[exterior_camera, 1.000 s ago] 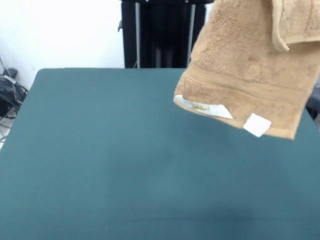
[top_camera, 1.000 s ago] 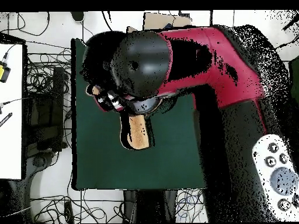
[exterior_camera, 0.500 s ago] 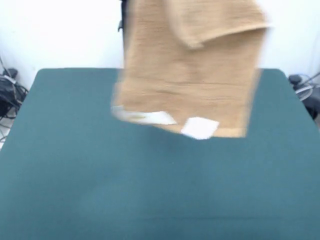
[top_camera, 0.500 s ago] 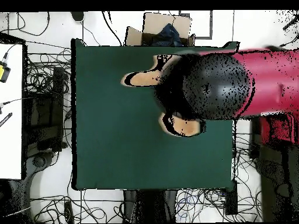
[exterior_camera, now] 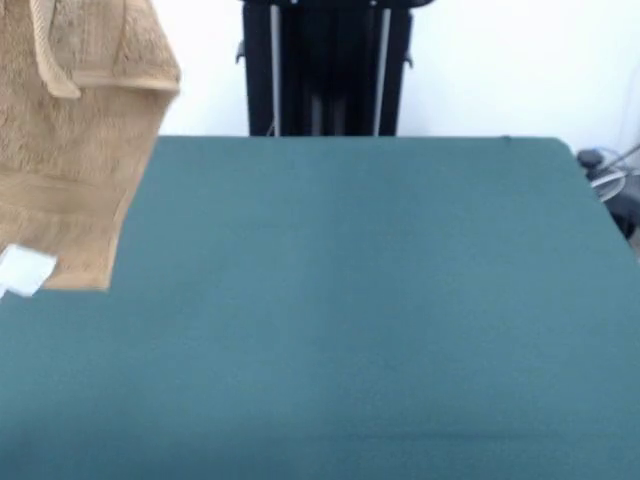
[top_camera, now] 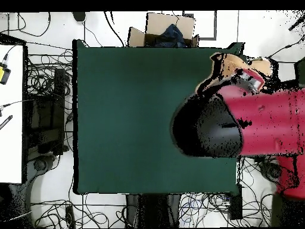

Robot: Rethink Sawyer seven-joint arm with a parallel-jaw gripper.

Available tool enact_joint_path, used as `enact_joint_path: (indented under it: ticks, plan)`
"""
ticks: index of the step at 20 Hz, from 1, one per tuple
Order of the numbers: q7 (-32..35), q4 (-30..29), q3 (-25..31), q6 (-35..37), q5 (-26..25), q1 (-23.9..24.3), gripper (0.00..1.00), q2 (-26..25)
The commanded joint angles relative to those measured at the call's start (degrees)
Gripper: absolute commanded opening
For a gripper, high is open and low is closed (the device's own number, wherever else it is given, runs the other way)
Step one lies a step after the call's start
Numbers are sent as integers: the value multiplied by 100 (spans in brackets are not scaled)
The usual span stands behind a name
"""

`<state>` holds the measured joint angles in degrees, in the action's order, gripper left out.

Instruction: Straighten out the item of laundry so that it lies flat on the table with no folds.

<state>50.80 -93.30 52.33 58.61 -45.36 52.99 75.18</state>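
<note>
Now we have the light orange-tan terry-cloth towel (exterior_camera: 70,150) hanging in the air at the left edge of the front view, partly cut off by the frame, with a folded-over flap near the top and a small white tag (exterior_camera: 25,270) at its lower border band. A second ago it hung at the right side of that view, half a second ago near the middle, so it has been swung across the whole width of the large dark green felt-like surface (exterior_camera: 350,300). In the overhead view the red and black arm (top_camera: 250,128) covers the right part of the surface, and bits of tan cloth (top_camera: 229,65) show past it near the far right corner. We cannot see the tool in either view; it is hidden by the arm from above and lies off the top of the front view, so we cannot tell whether it is clenched, though the hanging cloth suggests something holds it up. For the task this means nothing is flattened yet: the towel is off the surface, bunched and doubled over. We judge the next need is bringing it back over the middle and lowering it so that it spreads out; a drop here risks it landing half off the edge.
</note>
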Motion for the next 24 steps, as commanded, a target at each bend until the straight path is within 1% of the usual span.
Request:
enact_joint_path:
  ticks: [1, 6, 9, 12, 15, 16, 19, 24]
  plan:
    - [-411, -1260, -379, -365, -722, -473, 0, 766]
    - [-8, -1325, -512, -11, -1370, -843, 0, 938]
    - [201, -1409, -659, 72, -1589, -1035, 0, 1066]
    - [250, -1555, -793, 197, -1763, -1229, 0, 1258]
    - [513, -1736, -924, 112, -1995, -1388, 0, 1307]
    - [673, -1833, -977, 61, -2087, -1458, 0, 1361]
    - [882, -2043, -1123, -71, -2221, -1558, 0, 1554]
    - [1541, -2364, -1359, -89, -2554, -1918, 0, 1673]
